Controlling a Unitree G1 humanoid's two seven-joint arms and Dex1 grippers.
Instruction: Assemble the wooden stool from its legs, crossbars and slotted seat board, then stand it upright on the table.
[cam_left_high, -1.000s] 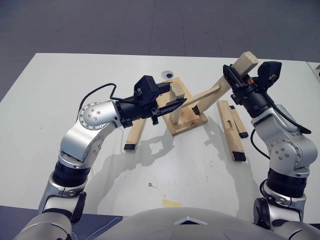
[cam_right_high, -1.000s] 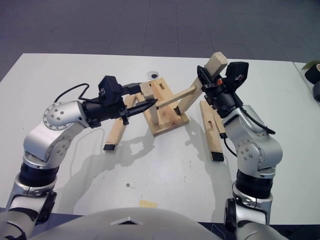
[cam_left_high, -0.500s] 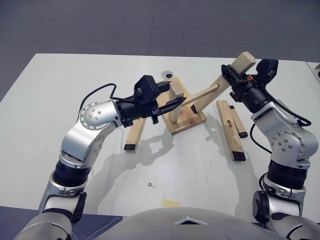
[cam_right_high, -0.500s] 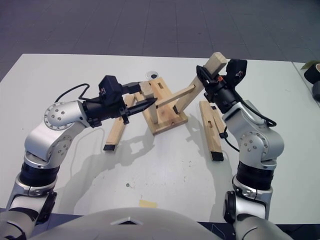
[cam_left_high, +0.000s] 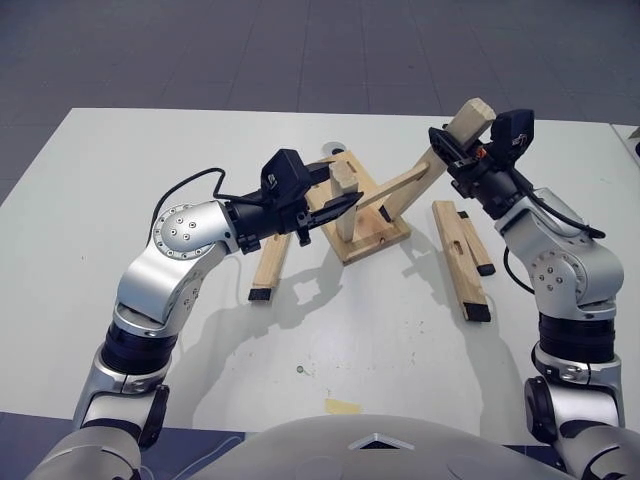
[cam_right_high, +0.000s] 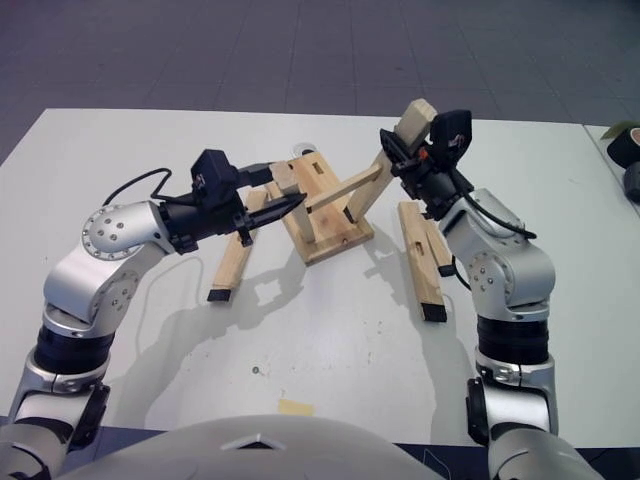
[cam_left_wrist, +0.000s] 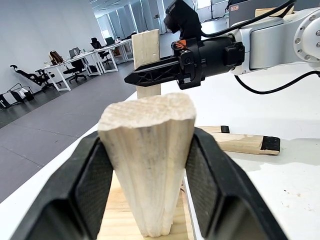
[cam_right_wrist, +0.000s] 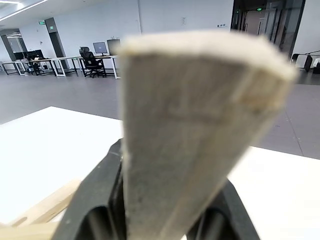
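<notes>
The seat board (cam_left_high: 375, 230) lies mid-worktop (cam_left_high: 120, 170). My left gripper (cam_left_high: 343, 203) clamps the upright leg (cam_left_high: 343, 180) standing on it. My right gripper (cam_left_high: 447, 150) grasps the tilted leg (cam_left_high: 468, 118), with a crossbar (cam_left_high: 400, 187) slanting down towards the board. Spare legs (cam_left_high: 460, 262) lie beside it.

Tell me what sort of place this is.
Probably an open-plan office or lab: rows of white desks with monitors, black office chairs and a grey tiled floor around the large white worktable.

From head, twice: looking forward-down over same whole table (cam_left_high: 100, 170). From wrists: very near, along upright leg (cam_left_wrist: 147, 160), raised leg (cam_right_wrist: 195, 125).
</notes>
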